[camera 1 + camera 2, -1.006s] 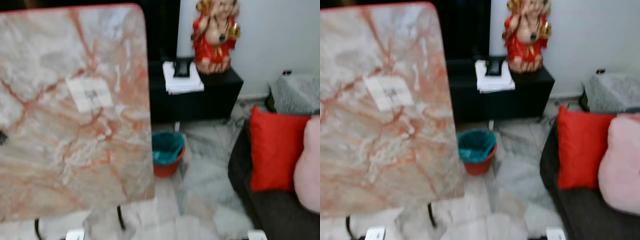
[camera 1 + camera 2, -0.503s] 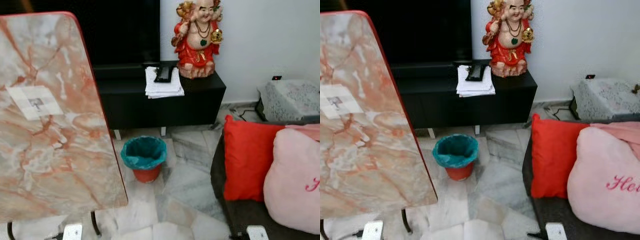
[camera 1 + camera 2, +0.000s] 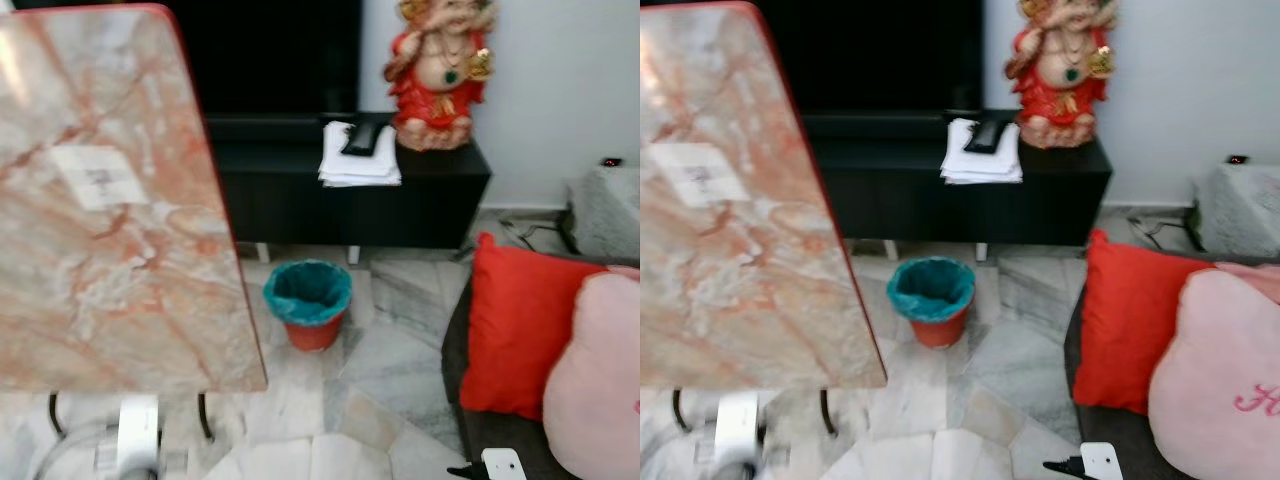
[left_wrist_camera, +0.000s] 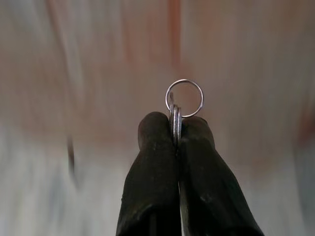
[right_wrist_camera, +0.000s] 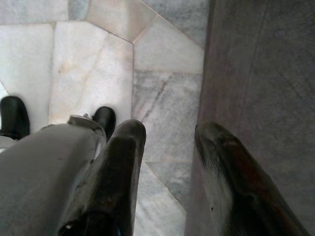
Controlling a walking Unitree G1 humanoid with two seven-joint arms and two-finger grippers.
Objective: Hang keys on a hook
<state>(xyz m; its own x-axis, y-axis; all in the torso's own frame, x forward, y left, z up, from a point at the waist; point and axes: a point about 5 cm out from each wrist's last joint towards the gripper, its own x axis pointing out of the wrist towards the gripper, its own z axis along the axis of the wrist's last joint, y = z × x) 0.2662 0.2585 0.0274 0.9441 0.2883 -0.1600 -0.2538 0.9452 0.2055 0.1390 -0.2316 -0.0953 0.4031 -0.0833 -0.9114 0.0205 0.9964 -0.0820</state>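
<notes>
ahead, marble table (image 3: 110, 200) beside teal bin (image 3: 308, 300); left end effector (image 4: 176, 129) pinches keys (image 4: 175, 115), right end effector (image 5: 170, 135) spread

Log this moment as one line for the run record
phase: carrying | left gripper: shut on keys, ring free above fingertips | right gripper: open, idle over floor | hook: on white patch on marble table | ahead: marble table, bin

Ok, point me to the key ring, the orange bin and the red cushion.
key ring (image 4: 184, 97), left wrist view, on the wire loop above the left pincer's shut fingertips.
orange bin (image 3: 310, 333), left eye view, on its orange side below the teal liner.
red cushion (image 3: 512, 325), left eye view, on its front face.
</notes>
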